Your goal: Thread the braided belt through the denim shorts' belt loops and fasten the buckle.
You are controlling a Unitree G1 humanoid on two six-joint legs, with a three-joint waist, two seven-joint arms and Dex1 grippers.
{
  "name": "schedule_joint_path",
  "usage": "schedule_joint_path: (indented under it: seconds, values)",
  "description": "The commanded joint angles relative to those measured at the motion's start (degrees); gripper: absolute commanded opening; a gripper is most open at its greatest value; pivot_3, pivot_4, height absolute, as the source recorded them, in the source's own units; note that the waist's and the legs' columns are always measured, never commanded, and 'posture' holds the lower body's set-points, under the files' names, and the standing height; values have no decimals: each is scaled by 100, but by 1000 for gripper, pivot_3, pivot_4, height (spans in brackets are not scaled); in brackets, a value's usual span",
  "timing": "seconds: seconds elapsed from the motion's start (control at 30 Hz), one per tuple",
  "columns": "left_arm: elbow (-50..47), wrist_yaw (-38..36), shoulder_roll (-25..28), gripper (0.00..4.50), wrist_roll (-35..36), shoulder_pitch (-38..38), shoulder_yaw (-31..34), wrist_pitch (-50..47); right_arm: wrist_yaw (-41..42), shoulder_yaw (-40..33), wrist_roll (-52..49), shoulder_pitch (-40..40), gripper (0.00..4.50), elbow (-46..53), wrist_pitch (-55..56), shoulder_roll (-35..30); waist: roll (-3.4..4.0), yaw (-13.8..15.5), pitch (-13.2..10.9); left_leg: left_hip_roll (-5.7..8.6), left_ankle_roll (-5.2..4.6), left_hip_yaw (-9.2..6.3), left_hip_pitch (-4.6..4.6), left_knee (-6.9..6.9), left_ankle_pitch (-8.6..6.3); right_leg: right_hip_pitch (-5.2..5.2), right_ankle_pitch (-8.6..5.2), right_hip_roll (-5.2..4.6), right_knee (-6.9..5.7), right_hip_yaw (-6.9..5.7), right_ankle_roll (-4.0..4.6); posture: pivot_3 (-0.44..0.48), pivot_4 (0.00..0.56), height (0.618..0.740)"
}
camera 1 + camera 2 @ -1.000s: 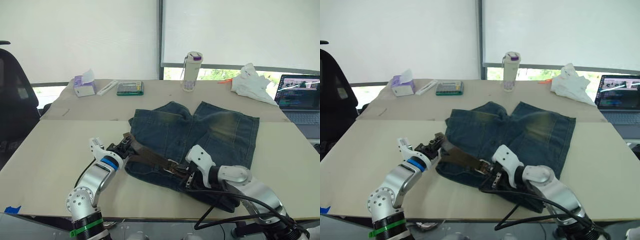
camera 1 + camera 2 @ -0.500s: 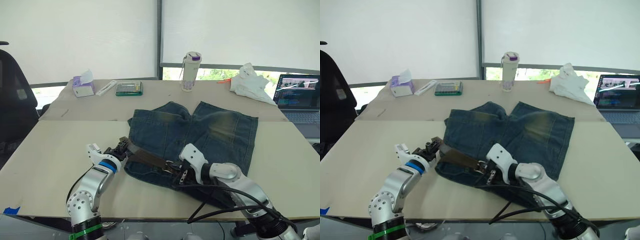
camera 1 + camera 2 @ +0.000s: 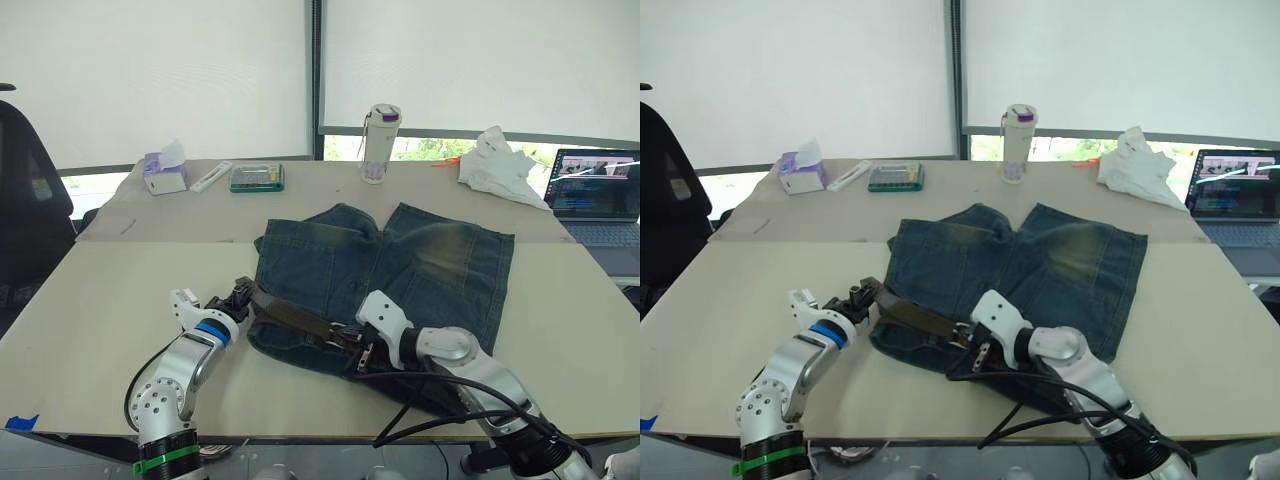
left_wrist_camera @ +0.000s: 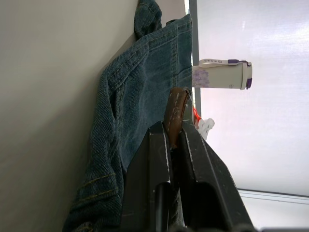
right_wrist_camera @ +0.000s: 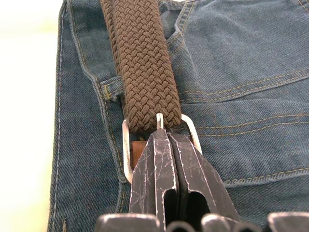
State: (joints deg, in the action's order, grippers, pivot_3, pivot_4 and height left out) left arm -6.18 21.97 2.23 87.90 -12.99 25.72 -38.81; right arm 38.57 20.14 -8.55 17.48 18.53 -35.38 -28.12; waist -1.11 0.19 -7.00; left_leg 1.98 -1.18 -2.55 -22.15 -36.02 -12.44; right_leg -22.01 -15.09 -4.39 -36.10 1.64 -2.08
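The denim shorts (image 3: 400, 265) lie flat in the middle of the table, waistband toward me. The braided belt (image 3: 295, 318) runs along the waistband from my left gripper (image 3: 245, 294) to the buckle (image 3: 345, 337). My left gripper (image 4: 173, 137) is shut on the belt's smooth brown tip (image 4: 175, 110). My right gripper (image 5: 161, 137) is shut on the silvery buckle (image 5: 127, 153), with its prong sticking out between the fingertips against the braid (image 5: 142, 63). A belt loop (image 5: 109, 89) sits at the belt's edge; I cannot tell if the belt passes under it.
At the back of the table stand a white bottle (image 3: 378, 130), a tissue box (image 3: 165, 172), a calculator (image 3: 258, 177) and a crumpled white cloth (image 3: 502, 165). A laptop (image 3: 597, 198) is at the far right, a black chair (image 3: 28, 205) at the left. Black cables (image 3: 440, 400) trail from my right arm.
My right gripper has moved a little left along the waistband, up to the buckle. My left gripper keeps its hold on the belt's tip, its forearm slightly lower.
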Motion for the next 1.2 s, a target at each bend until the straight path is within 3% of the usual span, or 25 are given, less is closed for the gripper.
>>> schedule_joint_path:
  seconds: [0.03,0.67,1.2]
  values:
    - [-77,-102,121,0,91,-131,84,160,50,121,75,-114,29,-153,-37,4,-1,-1,0,0,0,0,0,0,0,0,0,0,0,0,0,0,150,740]
    - [35,-41,72,0,27,-413,-16,326,53,85,102,-238,29,-201,-2,61,-9,-3,5,-1,0,-1,1,3,0,1,0,0,2,0,0,0,150,740]
    - [373,-107,133,0,-40,-496,308,815,49,71,83,-288,29,-184,-38,69,-10,-8,6,-2,0,-1,1,4,0,0,0,1,4,0,0,0,150,740]
